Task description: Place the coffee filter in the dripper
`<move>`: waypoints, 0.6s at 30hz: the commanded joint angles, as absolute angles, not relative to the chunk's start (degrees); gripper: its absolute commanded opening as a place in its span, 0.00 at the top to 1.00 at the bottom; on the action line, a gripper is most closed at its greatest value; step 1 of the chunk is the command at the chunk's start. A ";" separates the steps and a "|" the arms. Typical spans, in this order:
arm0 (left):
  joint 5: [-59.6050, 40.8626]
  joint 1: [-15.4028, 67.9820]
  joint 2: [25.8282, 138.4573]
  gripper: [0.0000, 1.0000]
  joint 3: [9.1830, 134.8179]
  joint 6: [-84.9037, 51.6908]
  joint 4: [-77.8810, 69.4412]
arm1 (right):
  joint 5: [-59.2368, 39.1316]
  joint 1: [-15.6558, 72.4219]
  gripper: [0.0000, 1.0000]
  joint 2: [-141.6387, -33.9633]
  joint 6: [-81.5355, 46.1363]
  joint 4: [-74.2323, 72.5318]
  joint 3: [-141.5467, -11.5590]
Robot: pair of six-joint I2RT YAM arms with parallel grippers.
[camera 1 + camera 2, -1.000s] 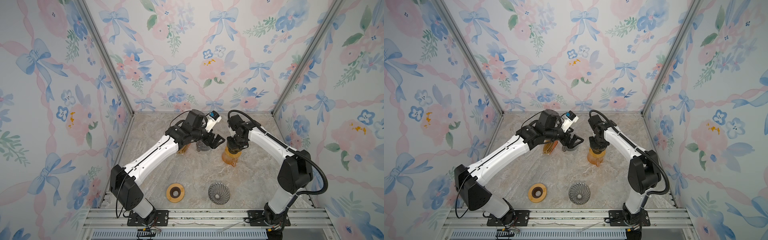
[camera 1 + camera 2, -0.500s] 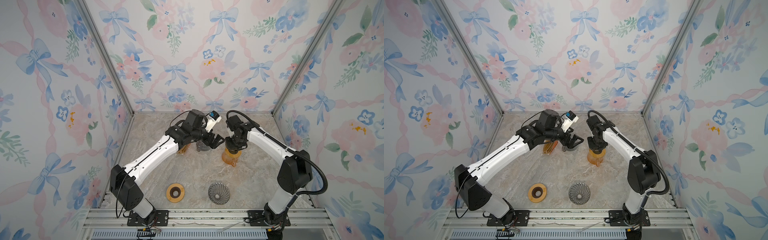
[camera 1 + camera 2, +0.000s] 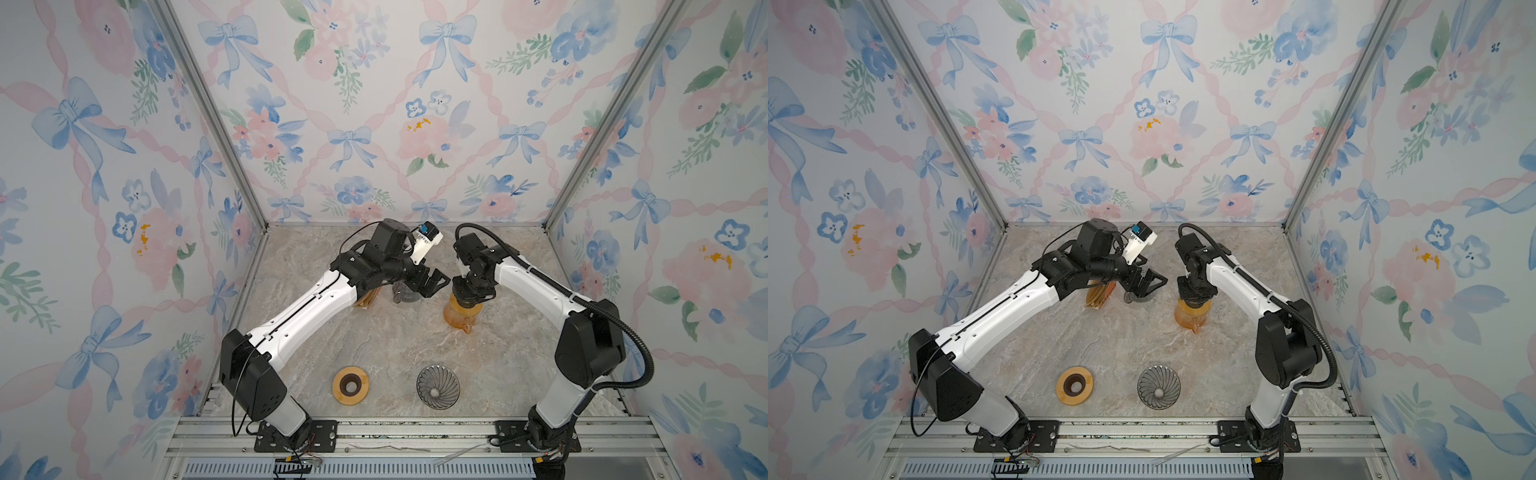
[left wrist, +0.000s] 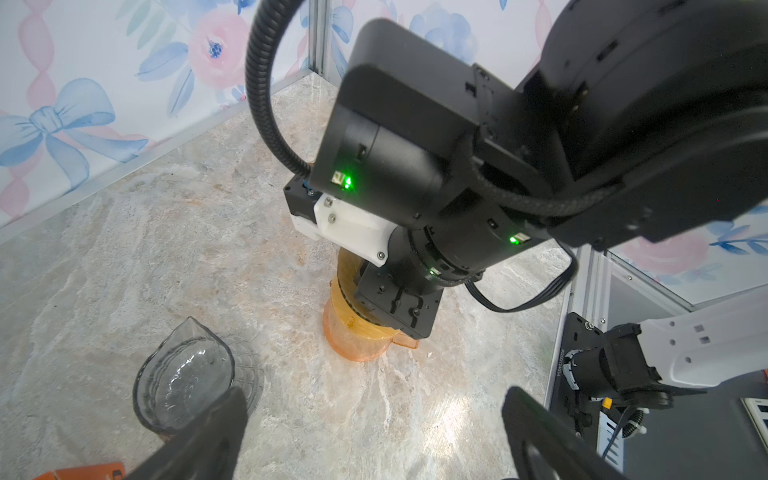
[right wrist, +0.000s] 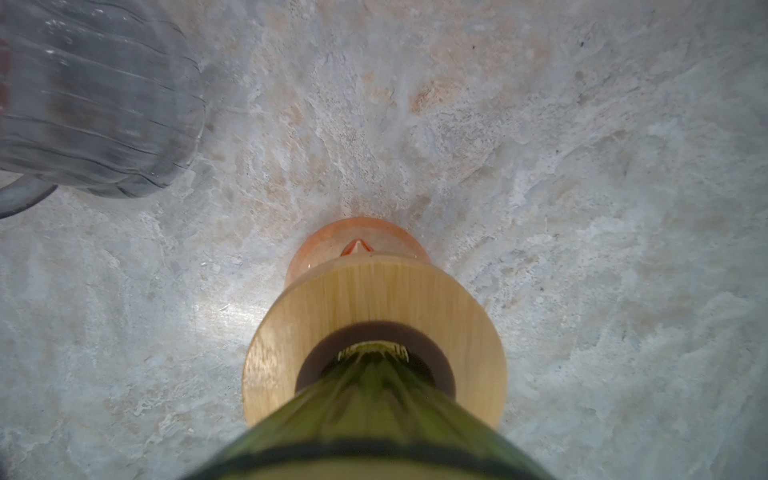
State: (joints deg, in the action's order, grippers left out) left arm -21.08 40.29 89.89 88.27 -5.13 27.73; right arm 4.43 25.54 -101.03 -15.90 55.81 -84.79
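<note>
- Arms: two, both reaching to the back of the worktop (image 3: pixel 395 340).
- Left gripper (image 3: pixel 434 284): its fingers (image 4: pixel 216 432) are spread wide with nothing between them, hanging well above the one grey glass jug (image 4: pixel 183 374).
- Right gripper (image 3: pixel 471 293): down on the green dripper (image 5: pixel 374 415). Its fingers are hidden, so I cannot tell whether they grip it.
- Drippers: two. The green one sits in a wooden ring (image 5: pixel 374 291) on the single orange carafe (image 3: pixel 459 318). A grey swirled dripper (image 3: pixel 438 384) lies at the front.
- Wooden rings: two. The second ring (image 3: pixel 351 384) lies flat near the grey swirled dripper.
- Coffee filter (image 3: pixel 1098 298): tan papers with an orange pack, under the left arm beside the grey glass jug and apart from both drippers. I cannot count the sheets.
</note>
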 commanded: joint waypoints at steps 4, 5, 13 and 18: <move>-22.04 40.35 90.14 0.02 87.88 -5.11 27.23 | 1.53 23.90 0.79 -99.58 -16.48 55.42 -83.43; -21.99 40.37 90.18 0.02 87.88 -5.14 27.24 | 1.25 23.62 0.79 -99.43 -16.57 55.31 -83.33; -22.00 40.41 90.11 0.02 87.89 -5.10 27.18 | 0.35 22.87 0.78 -98.44 -16.09 56.22 -85.15; -21.80 40.43 89.97 0.02 87.82 -5.10 27.20 | 0.60 22.74 0.75 -98.10 -15.67 57.04 -86.32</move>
